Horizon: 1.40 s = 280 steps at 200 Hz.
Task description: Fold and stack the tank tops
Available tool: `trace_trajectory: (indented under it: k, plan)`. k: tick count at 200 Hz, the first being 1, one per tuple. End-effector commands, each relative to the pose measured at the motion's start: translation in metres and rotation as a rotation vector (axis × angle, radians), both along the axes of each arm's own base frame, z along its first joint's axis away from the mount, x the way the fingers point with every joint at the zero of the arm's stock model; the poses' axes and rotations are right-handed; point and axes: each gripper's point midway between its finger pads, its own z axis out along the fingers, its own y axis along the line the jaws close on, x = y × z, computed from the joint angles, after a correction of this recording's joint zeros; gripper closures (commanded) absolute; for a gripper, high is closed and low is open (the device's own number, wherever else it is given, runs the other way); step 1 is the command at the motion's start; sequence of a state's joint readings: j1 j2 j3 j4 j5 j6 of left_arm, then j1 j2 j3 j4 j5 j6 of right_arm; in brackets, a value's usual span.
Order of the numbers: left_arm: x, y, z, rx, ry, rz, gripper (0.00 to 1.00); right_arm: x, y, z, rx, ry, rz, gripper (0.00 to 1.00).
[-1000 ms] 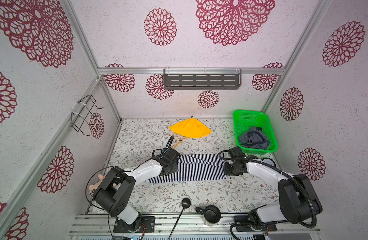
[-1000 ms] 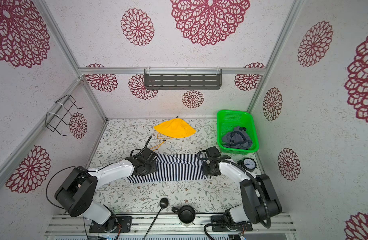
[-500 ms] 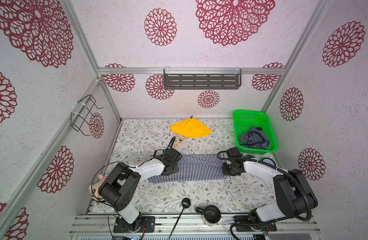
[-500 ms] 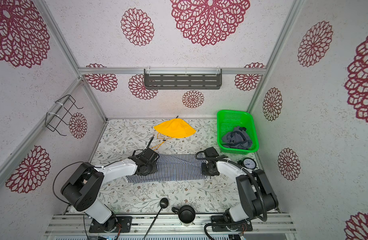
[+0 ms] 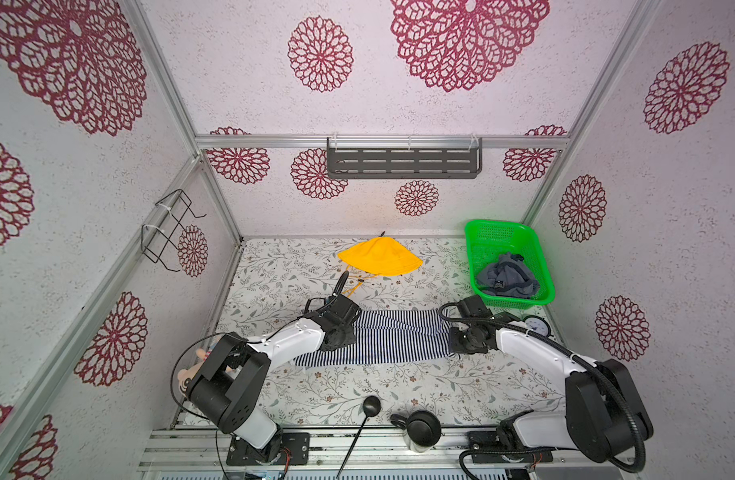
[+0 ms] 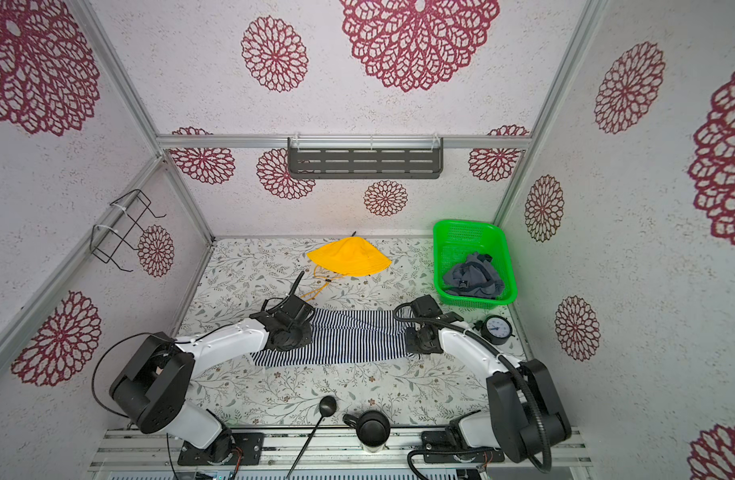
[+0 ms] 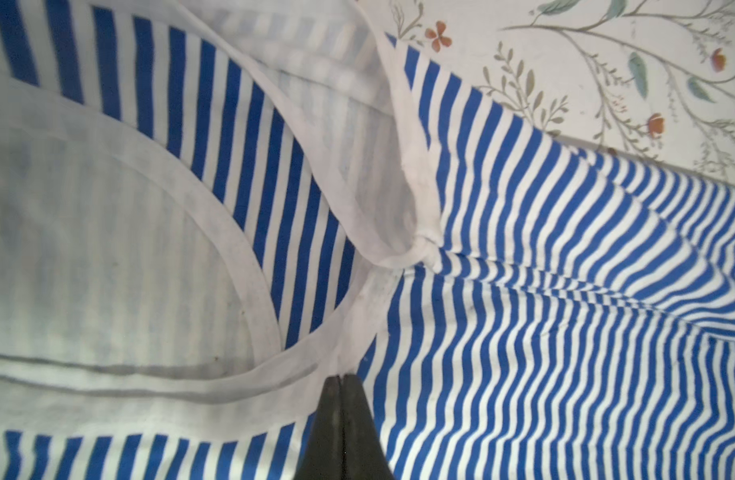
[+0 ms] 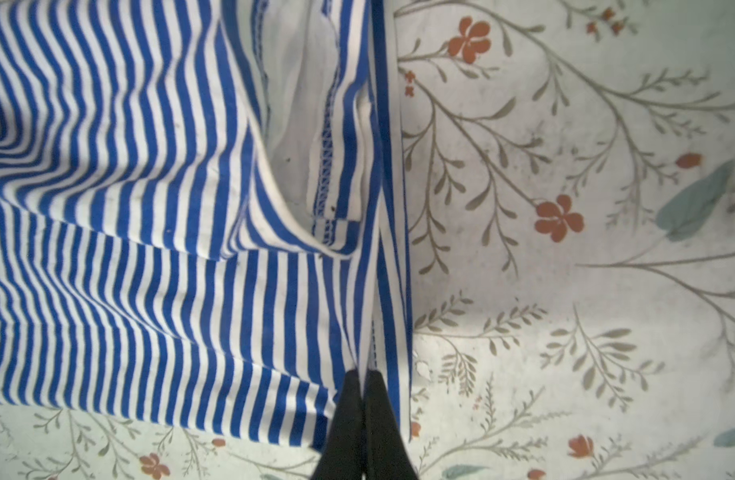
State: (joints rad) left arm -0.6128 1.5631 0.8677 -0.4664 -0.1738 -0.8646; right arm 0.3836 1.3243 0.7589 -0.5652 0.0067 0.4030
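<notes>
Striped tank top [image 5: 399, 340]: laid flat on the surface [image 5: 461, 386]; both ends have just been pinched, so a fold can likely be started.
Green basket [image 5: 498, 226]: one crumpled grey tank top [image 5: 507, 278] is held inside, not yet folded.
Left claw [image 7: 341, 380]: clamped on the white strap binding.
Right claw [image 8: 365, 376]: clamped on the hem.

Yellow hat [image 5: 380, 259], green basket [image 5: 498, 235], clock [image 6: 497, 329], black ladle [image 5: 372, 405], black mug [image 5: 420, 426], grey wall shelf [image 5: 403, 164].
</notes>
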Motion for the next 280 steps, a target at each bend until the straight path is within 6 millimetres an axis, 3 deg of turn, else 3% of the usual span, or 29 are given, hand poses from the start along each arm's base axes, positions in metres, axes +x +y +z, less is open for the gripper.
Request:
trace_trajectory:
  k: [1,71,96,107,119,146,179,205,215,233,280]
  plan:
    - [-0.012,0.005,0.007,0.006,0.011,-0.003,1.00,-0.016,-0.013,0.007,-0.048,0.024,-0.010,1.00]
    - [-0.036,0.015,-0.005,0.031,0.059,0.004,1.00,-0.043,-0.015,-0.008,-0.017,0.075,-0.010,1.00]
    - [-0.018,0.008,0.003,0.027,-0.004,-0.023,0.52,-0.039,-0.009,-0.013,0.013,0.079,-0.008,1.00]
    - [-0.010,0.004,0.007,0.033,-0.027,-0.039,0.44,-0.038,-0.008,-0.015,0.015,0.082,-0.007,1.00]
    - [-0.002,-0.003,0.011,0.029,-0.039,-0.058,0.42,-0.039,-0.008,-0.016,0.011,0.086,-0.005,1.00]
    - [0.009,-0.017,0.003,0.021,-0.025,-0.096,0.42,-0.037,-0.009,-0.017,0.006,0.080,-0.008,1.00]
    - [0.008,-0.023,-0.017,0.016,0.027,-0.112,0.48,-0.032,-0.007,-0.018,0.012,0.073,-0.010,1.00]
    - [0.006,-0.022,-0.023,0.015,0.053,-0.106,0.65,-0.027,-0.005,-0.015,0.015,0.063,-0.008,1.00]
    - [0.003,-0.022,-0.026,0.020,0.068,-0.105,0.79,-0.026,-0.005,-0.013,0.015,0.061,-0.006,1.00]
    - [0.002,-0.019,-0.021,0.026,0.072,-0.104,1.00,-0.029,-0.007,-0.008,0.010,0.061,-0.014,1.00]
    - [-0.013,-0.005,0.011,0.030,0.052,-0.083,1.00,-0.039,-0.019,0.016,0.015,-0.008,-0.082,1.00]
